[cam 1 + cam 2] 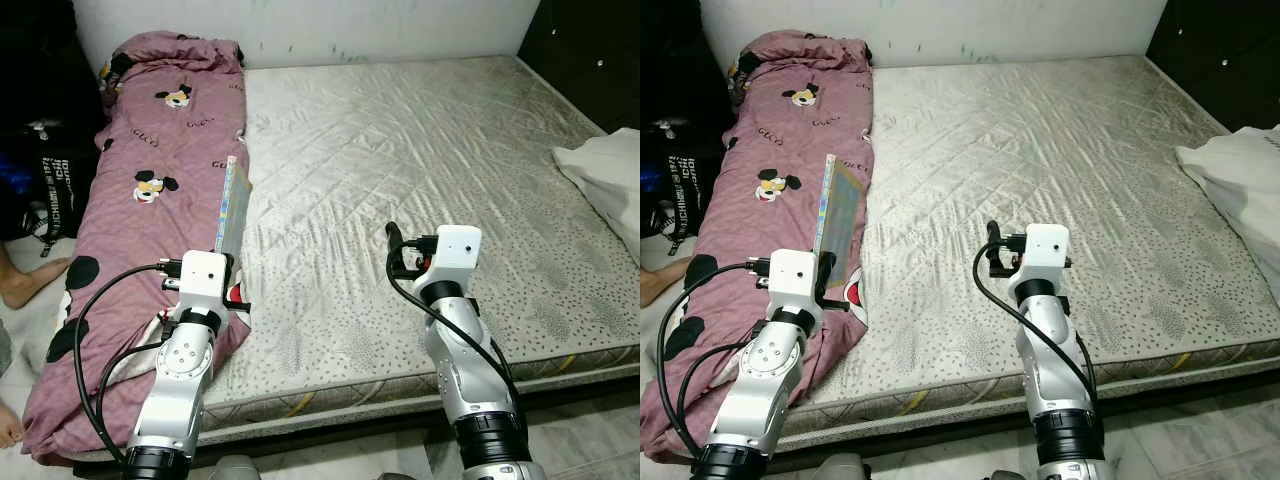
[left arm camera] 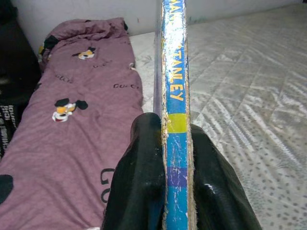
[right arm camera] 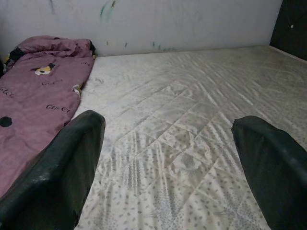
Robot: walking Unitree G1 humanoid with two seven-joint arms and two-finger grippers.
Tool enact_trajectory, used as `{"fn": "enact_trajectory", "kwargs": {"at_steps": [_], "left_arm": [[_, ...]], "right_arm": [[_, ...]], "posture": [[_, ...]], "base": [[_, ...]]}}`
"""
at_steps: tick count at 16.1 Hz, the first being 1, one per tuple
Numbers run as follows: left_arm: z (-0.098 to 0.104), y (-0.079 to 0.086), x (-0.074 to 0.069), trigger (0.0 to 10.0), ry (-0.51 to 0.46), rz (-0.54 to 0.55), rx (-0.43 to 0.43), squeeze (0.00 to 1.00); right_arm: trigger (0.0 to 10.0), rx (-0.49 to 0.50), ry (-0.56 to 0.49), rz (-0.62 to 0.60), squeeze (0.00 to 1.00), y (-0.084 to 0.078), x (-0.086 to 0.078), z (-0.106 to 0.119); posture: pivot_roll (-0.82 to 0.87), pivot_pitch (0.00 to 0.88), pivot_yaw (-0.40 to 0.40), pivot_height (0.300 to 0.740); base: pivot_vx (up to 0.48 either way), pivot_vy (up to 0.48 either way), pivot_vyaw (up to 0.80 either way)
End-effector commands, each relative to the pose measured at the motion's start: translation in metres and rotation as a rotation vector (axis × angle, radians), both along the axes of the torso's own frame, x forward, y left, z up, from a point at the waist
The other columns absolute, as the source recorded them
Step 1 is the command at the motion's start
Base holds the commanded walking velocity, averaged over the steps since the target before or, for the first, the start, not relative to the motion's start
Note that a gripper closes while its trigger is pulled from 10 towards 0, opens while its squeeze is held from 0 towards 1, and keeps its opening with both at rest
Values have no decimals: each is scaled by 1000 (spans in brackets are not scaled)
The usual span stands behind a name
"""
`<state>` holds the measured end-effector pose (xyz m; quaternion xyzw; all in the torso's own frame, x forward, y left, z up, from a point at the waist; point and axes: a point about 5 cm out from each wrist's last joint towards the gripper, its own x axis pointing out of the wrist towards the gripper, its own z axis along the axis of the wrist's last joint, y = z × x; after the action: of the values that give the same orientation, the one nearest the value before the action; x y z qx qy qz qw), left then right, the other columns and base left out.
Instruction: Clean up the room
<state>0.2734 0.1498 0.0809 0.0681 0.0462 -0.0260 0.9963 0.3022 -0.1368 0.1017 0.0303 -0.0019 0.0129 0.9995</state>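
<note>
A thin book (image 1: pixel 232 205) with a blue spine and yellow lettering stands on edge above the pink Mickey Mouse blanket (image 1: pixel 160 140). My left gripper (image 2: pixel 169 141) is shut on its lower end, one black finger on each side of the spine (image 2: pixel 175 96). It hovers over the blanket's right edge, near the front left of the bed. My right gripper (image 3: pixel 168 143) is open, nothing between its fingers, well above the bare quilted mattress (image 1: pixel 420 150) near the bed's front middle.
A white cloth (image 1: pixel 608 175) lies at the bed's right edge. A black bag (image 1: pixel 45 190) and a person's bare foot (image 1: pixel 25 282) are on the floor left of the bed. Dark furniture (image 1: pixel 590 50) stands at the far right. A white wall runs behind the bed.
</note>
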Motion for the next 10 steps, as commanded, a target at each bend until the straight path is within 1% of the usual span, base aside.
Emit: {"fn": "enact_trajectory", "kwargs": {"at_steps": [1, 3, 8, 10], "left_arm": [[10, -1, 4, 10000, -49, -16, -5, 0], [10, -4, 4, 10000, -50, -34, -6, 0], [10, -8, 4, 10000, -55, -55, 10, 0], [10, -9, 5, 10000, -53, -57, 11, 0]], "right_arm": [[10000, 2, 13, 2, 0, 1, 1, -2], [10000, -52, 0, 24, 0, 2, 2, -1], [10000, -72, 5, 12, 0, 2, 4, -2], [10000, -70, 1, 14, 0, 3, 5, 0]], "posture": [[60, 0, 9, 740], [61, 0, 7, 740], [64, 0, 2, 740], [63, 0, -1, 740]], "base": [[0, 0, 0], [0, 0, 0], [0, 0, 673], [0, 0, 494]]}}
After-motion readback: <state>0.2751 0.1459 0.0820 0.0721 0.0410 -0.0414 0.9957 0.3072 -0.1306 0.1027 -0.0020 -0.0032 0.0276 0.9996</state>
